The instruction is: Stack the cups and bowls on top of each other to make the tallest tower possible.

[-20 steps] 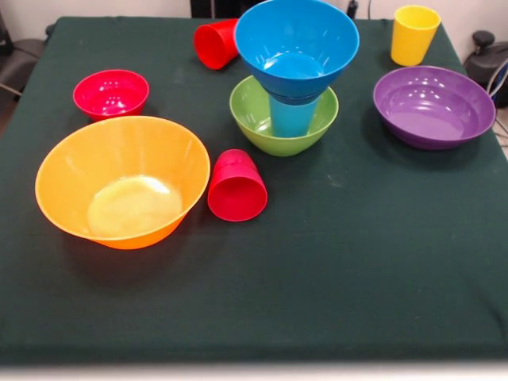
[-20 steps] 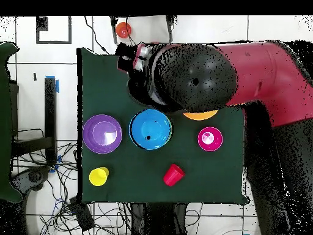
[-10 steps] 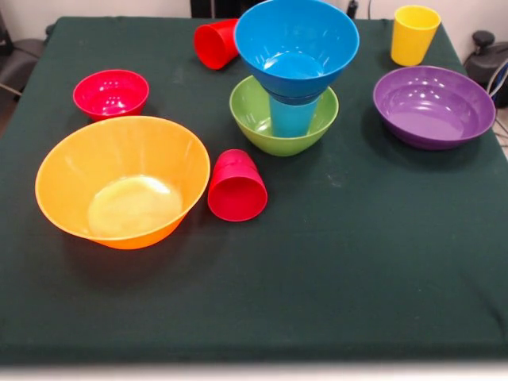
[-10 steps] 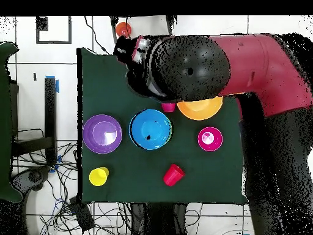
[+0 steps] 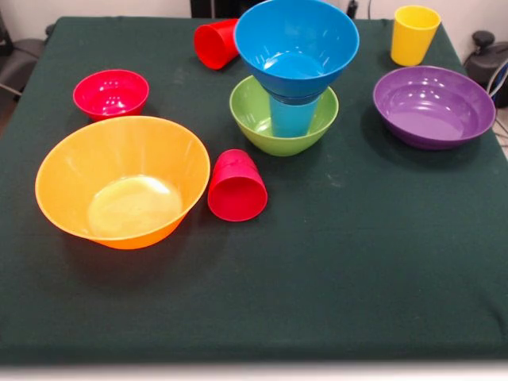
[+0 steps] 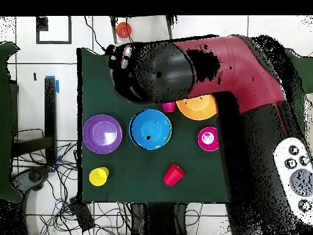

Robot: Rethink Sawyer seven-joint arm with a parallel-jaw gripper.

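The tower stands at the table's middle back: a green bowl (image 5: 258, 119) holds a light blue cup (image 5: 291, 117), and a blue bowl (image 5: 295, 41) (image 6: 150, 129) sits on that cup. Two red cups lie on their sides, one (image 5: 236, 186) beside the big orange bowl (image 5: 121, 181), one (image 5: 216, 43) behind the tower. A yellow cup (image 5: 413, 34) stands upright behind the purple bowl (image 5: 432, 105). A small red bowl (image 5: 111, 93) sits at the left. The front view shows no gripper. In the overhead view the gripper (image 6: 120, 55) hangs high over the table's upper left part.
The red and black arm (image 6: 202, 67) covers much of the overhead view and part of the orange bowl (image 6: 198, 109). Cables lie on the floor by the table's left side (image 6: 61, 183). An orange round object (image 6: 123, 29) lies beyond the table's top edge.
In the overhead view the arm has swung, its end shifting left along the table's top edge, and more of the orange bowl shows. Cups and bowls have not moved.
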